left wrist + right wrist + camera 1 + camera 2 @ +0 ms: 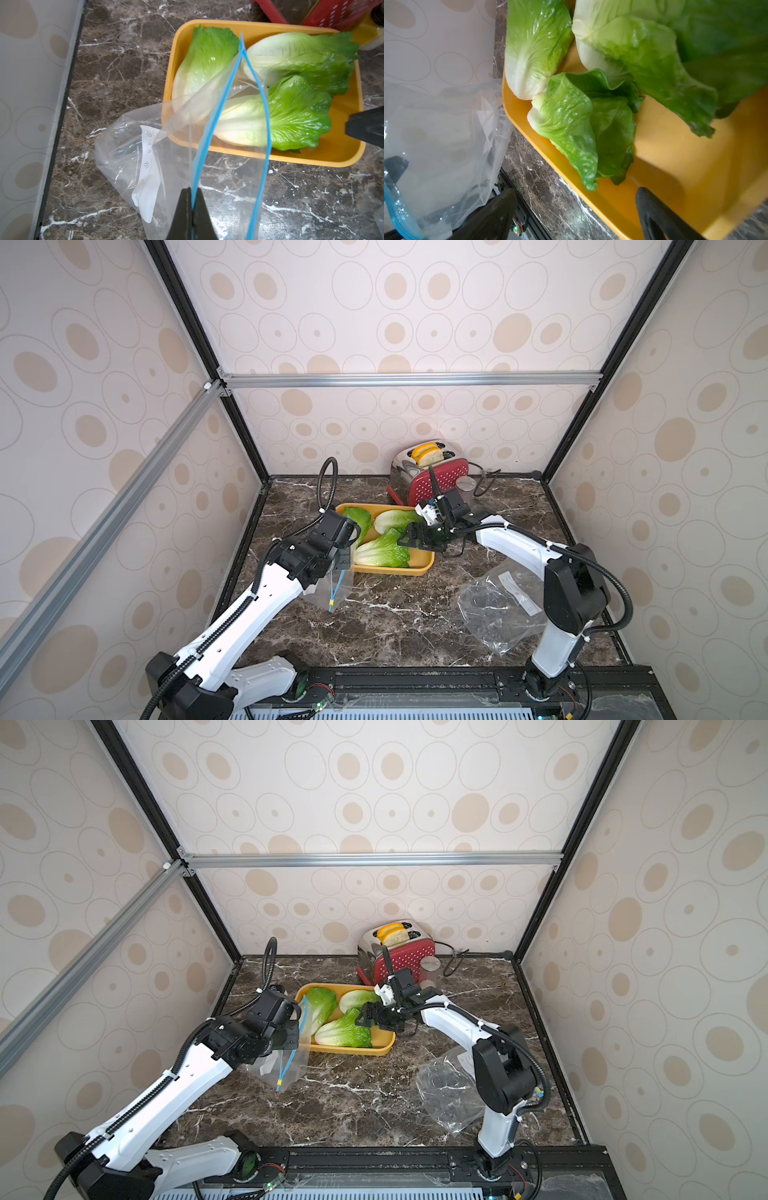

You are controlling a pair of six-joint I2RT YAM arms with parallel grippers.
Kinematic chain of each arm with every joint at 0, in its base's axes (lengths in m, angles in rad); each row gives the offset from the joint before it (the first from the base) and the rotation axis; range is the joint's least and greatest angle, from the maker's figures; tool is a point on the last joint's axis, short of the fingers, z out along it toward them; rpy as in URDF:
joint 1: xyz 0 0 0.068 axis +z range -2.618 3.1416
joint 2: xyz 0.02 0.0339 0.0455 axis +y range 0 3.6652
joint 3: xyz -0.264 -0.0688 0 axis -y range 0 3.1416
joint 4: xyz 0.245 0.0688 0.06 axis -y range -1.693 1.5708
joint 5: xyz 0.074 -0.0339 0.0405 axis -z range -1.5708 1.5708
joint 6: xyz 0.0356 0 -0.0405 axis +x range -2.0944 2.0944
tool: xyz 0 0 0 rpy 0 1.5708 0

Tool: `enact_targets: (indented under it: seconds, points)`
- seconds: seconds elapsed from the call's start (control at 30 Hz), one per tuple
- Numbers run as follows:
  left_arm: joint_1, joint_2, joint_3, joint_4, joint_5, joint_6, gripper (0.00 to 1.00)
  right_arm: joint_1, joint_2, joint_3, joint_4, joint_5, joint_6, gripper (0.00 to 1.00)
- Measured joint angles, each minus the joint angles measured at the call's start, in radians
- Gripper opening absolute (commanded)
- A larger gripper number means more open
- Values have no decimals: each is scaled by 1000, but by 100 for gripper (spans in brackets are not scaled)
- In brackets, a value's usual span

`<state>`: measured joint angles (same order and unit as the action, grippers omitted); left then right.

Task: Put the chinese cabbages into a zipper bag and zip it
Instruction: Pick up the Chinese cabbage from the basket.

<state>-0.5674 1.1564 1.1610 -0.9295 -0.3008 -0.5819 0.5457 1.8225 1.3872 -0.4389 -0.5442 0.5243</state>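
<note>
Where zipper bag hangs: left gripper clamped on its blue rim.
Right gripper: spread wide, empty, beside cabbages.

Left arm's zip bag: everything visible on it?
The zip bag is clear, thin, crinkled plastic with a white printed panel and blue zip strips along its mouth. The mouth is open: the strips bow apart and meet at the far end, over the edge of the yellow tray. The left gripper is shut on one strip, holding the bag up. A top view shows a yellow slider at the low end. Whether the body rests on the table is unclear.
</note>
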Motion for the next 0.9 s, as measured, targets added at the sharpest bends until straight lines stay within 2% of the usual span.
enact_targets:
  seconds: [0.27,0.53,0.73,0.9]
  points:
    - [0,24,-68,131,129,-2,0,5,120,79,47,-53,-22,95]
    - [0,50,-79,185,175,-5,0,14,201,146,79,-93,-44,89]
    - [0,50,-80,187,169,-6,0,43,239,156,103,-117,-42,76]
    - [0,50,-80,186,159,-7,0,62,260,154,129,-135,-26,58]
